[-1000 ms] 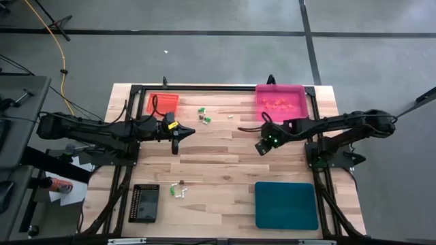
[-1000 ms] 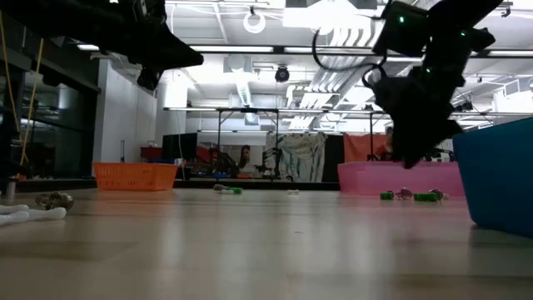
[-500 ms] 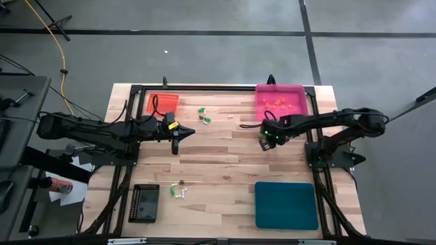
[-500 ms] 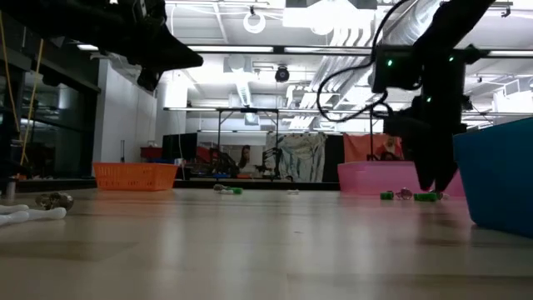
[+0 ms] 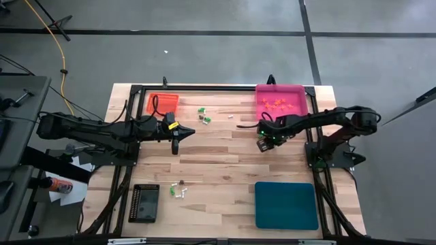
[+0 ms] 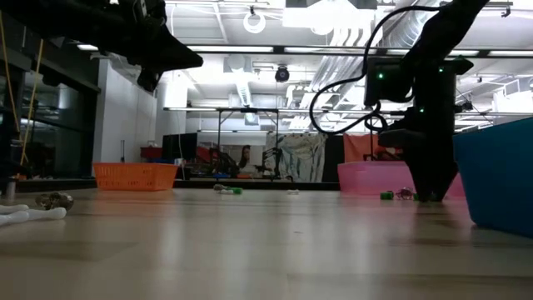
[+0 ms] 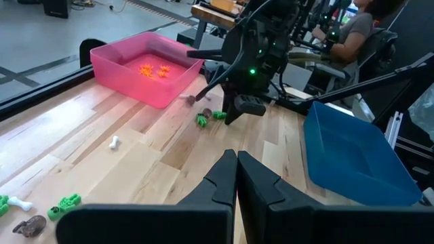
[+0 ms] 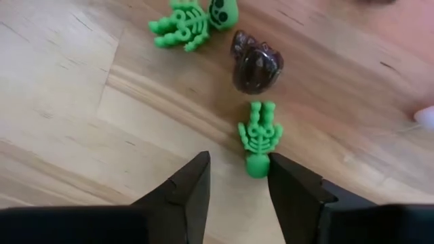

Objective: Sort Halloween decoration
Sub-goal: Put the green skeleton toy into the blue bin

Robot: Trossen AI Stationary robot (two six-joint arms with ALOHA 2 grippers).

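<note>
1. Your right gripper (image 8: 236,177) is down at the tabletop just in front of the pink tray (image 5: 298,112), near that tray's left front corner in the high view. Its fingers (image 8: 192,186) stand partly apart with nothing between them yet.
2. Right at that gripper lies a small green skeleton (image 8: 259,137); its head end touches the inner edge of one finger, and its body points away from the gripper.
3. Just past it sits a dark brown trinket (image 8: 257,66), and beyond that a second green skeleton (image 8: 192,22) lying tilted on the wood. All three are close together but apart from one another.
4. Your left gripper (image 7: 236,177) hovers above the table's left-middle area, well clear of any trinket, with its fingers pressed together and empty.
5. More decoration lies elsewhere: orange pieces (image 5: 276,103) inside the pink tray, a small cluster (image 5: 203,114) beside the orange tray (image 5: 163,103), and another cluster (image 5: 178,189) next to the black tray (image 5: 144,203).
6. The teal tray (image 5: 286,205) sits at the front right of the wooden table (image 5: 218,156).
</note>
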